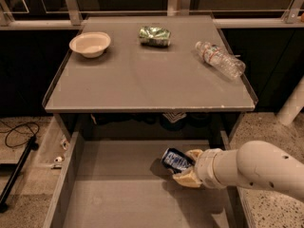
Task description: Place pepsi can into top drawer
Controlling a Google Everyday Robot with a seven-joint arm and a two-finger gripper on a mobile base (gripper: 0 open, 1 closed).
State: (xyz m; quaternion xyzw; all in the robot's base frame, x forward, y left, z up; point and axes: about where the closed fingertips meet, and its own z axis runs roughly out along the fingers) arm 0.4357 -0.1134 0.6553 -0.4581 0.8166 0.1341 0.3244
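Observation:
The pepsi can [175,159], dark blue with white markings, lies tilted between the fingers of my gripper [186,166]. The gripper is shut on it and holds it low inside the open top drawer [118,194], near the drawer's right side, close to or touching the flat grey bottom. My white arm [256,167] reaches in from the right over the drawer's right wall.
On the grey table [142,80] above the drawer stand a cream bowl [90,43] at back left, a dented green can [154,35] at back middle and a clear plastic bottle [220,59] lying at the right. A black cable [16,134] lies on the floor left.

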